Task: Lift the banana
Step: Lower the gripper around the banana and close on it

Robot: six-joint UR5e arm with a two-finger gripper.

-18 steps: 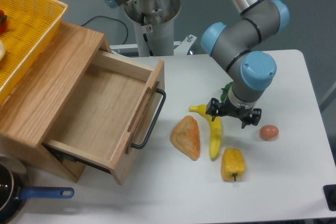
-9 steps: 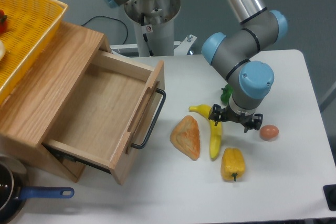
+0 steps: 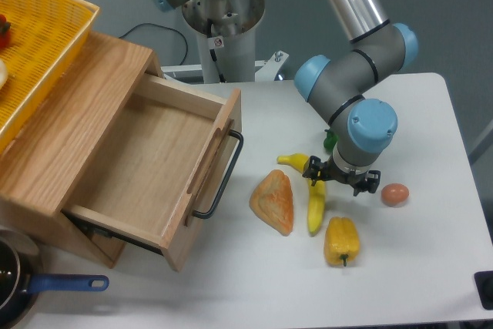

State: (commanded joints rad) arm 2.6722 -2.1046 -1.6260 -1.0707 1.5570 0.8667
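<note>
The banana (image 3: 314, 207) is long, slim and yellow. It lies on the white table (image 3: 431, 252), its curved stem end (image 3: 289, 161) pointing left and its body running toward the front. My gripper (image 3: 341, 178) hangs over the banana's upper part, with one dark finger (image 3: 313, 169) over it and the other (image 3: 370, 183) to the right. The jaws stand apart and look open. The wrist hides the fingertips, so I cannot tell whether they touch the banana.
An orange-brown pastry (image 3: 273, 202) lies left of the banana. A yellow bell pepper (image 3: 341, 241) sits in front of it. A brown egg (image 3: 394, 194) lies to the right. A green thing (image 3: 329, 141) peeks out behind the wrist. An open wooden drawer (image 3: 154, 167) and a yellow basket (image 3: 38, 44) stand at left.
My gripper has moved lower, down over the banana's upper part. The banana and the other things have not moved.
</note>
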